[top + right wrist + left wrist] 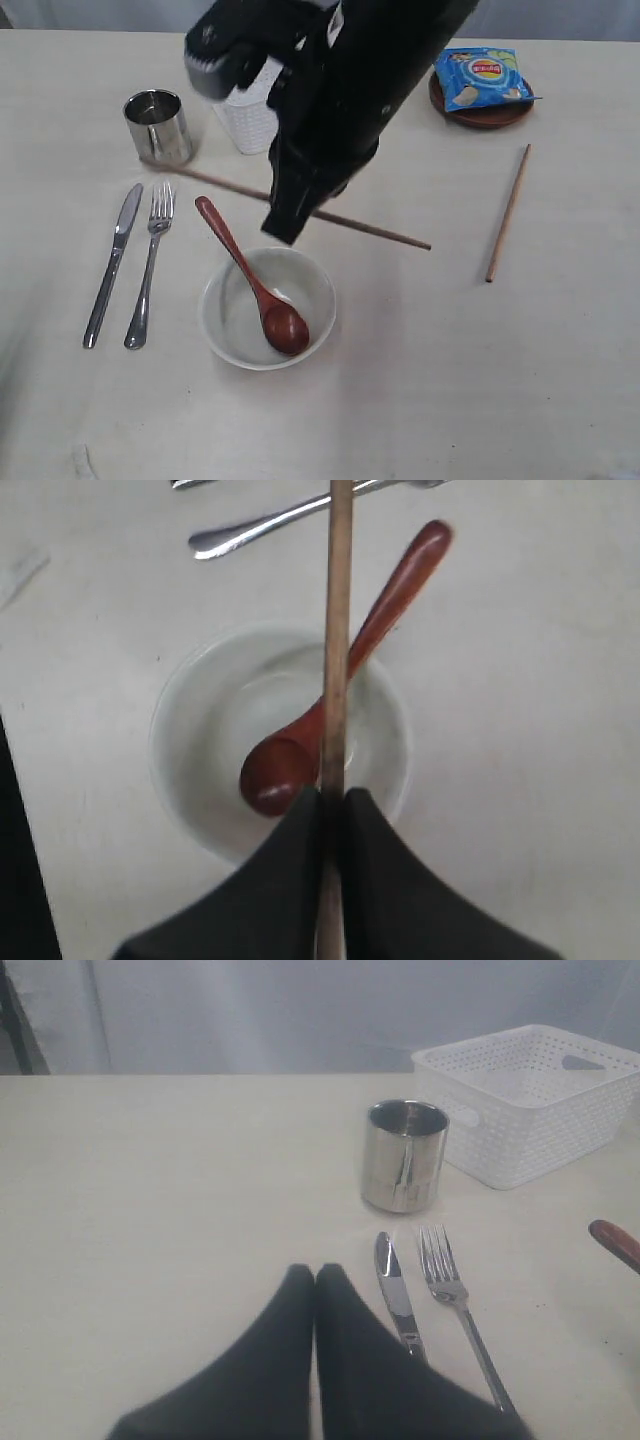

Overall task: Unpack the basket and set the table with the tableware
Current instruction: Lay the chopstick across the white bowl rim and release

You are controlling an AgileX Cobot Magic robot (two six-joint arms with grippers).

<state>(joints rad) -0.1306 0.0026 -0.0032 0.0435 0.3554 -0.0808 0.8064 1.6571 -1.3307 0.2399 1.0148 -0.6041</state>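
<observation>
My right gripper point(287, 230) reaches in from the far side and is shut on one wooden chopstick point(380, 232), held level above the table. In the right wrist view the gripper point(332, 796) pinches that chopstick point(338, 630) over the white bowl point(180, 710), where the reddish spoon point(400, 580) rests. The bowl point(222, 330) with the spoon point(235, 255) stands at the front middle. Knife point(112, 265), fork point(150, 262) and steel cup point(158, 125) are on the left. A second chopstick point(508, 212) lies at the right. My left gripper point(315, 1272) is shut and empty above the table.
The white basket point(250, 120) stands at the back, mostly hidden behind my right arm; its lattice wall point(530, 1130) shows in the left wrist view, next to the cup point(404, 1155). A blue chips bag point(482, 75) lies on the brown plate point(490, 118) at the back right.
</observation>
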